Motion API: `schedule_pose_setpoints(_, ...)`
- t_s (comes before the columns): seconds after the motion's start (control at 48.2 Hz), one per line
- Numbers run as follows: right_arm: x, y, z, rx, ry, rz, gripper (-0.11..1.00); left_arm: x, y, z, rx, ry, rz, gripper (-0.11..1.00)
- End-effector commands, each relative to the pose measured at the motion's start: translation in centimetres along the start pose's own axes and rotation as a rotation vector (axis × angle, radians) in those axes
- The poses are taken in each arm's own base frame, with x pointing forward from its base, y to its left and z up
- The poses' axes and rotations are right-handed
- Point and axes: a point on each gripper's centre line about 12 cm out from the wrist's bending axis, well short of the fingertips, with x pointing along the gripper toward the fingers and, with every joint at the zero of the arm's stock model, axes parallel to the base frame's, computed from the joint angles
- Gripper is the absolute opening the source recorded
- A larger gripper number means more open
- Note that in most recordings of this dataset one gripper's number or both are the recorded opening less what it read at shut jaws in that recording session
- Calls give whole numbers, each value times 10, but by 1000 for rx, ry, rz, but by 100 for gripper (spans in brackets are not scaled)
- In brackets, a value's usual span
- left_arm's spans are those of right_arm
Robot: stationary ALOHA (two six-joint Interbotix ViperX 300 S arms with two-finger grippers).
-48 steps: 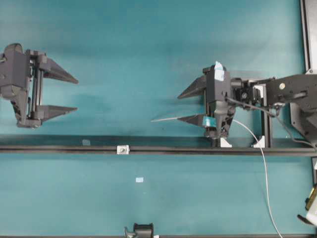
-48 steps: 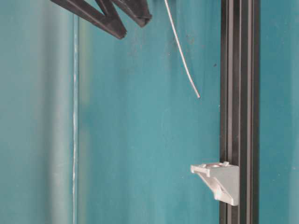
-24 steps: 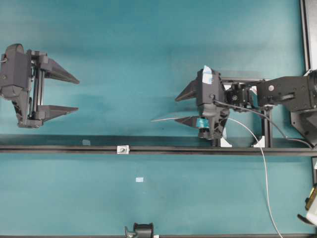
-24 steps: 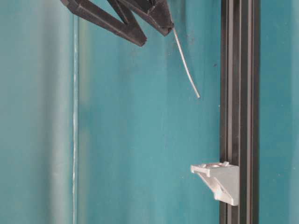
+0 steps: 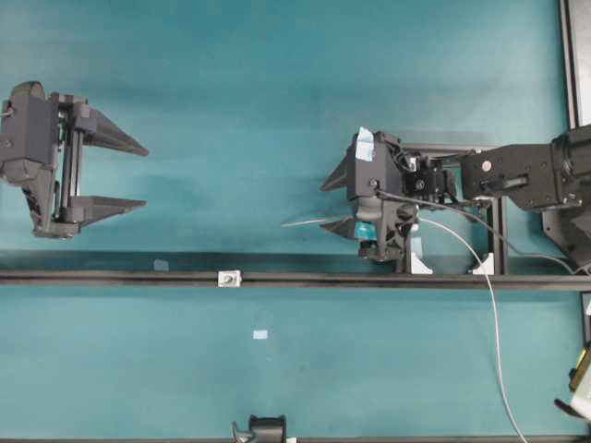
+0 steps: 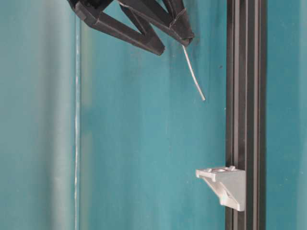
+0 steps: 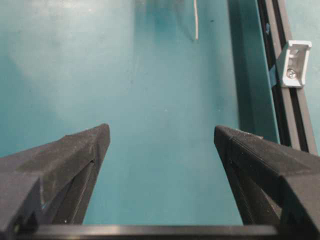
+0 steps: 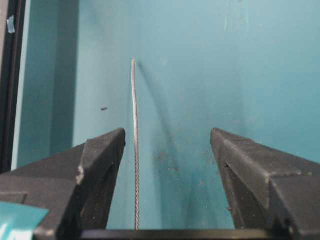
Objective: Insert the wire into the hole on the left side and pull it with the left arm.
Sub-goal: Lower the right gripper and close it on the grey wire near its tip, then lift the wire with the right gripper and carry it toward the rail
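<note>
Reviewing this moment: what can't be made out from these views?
- The hole: overhead, the bracket is too small to show it.
- Whether the wire touches the right gripper's finger: unclear in wrist view.
- Wire's far end: cut off at the overhead view's bottom edge.

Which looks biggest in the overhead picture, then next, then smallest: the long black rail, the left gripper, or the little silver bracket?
1. The rail, crossing almost the whole picture.
2. The left gripper, much shorter.
3. The bracket, a tiny square on the rail.

Matt teal tabletop (image 5: 277, 92), glossy metallic wire (image 8: 134, 125).
</note>
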Motion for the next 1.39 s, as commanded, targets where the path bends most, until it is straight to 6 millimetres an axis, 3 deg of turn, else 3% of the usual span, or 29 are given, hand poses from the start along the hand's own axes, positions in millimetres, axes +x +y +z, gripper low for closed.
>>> schedule_pose_setpoints(0.0,-1,3,10,-1,-30,8,76,1,0,7,1,-25,2,71)
schedule_pose_setpoints(0.291,-1,3,9,1,-33,9,74,1,1,7,1,-26,3,70)
schedule_pose_setpoints(0.581,-1,3,9,-1,-41,11,60,1,1,7,-1,-26,3,70)
schedule_pose_setpoints(0.644,0,2,8,-1,-34,9,50,1,1,7,-1,-26,3,70)
schedule_pose_setpoints(0.789,2,2,4,-1,-13,4,13,1,0,7,1,-25,2,70)
schedule_pose_setpoints(0.872,2,2,6,0,-16,5,3,1,1,6,1,-23,3,70)
schedule_pose_setpoints(1.163,2,4,12,-1,-37,10,2,1,1,6,-1,-23,3,70)
schedule_pose_setpoints(1.37,-10,7,25,-1,-83,21,2,1,1,6,1,-23,3,70)
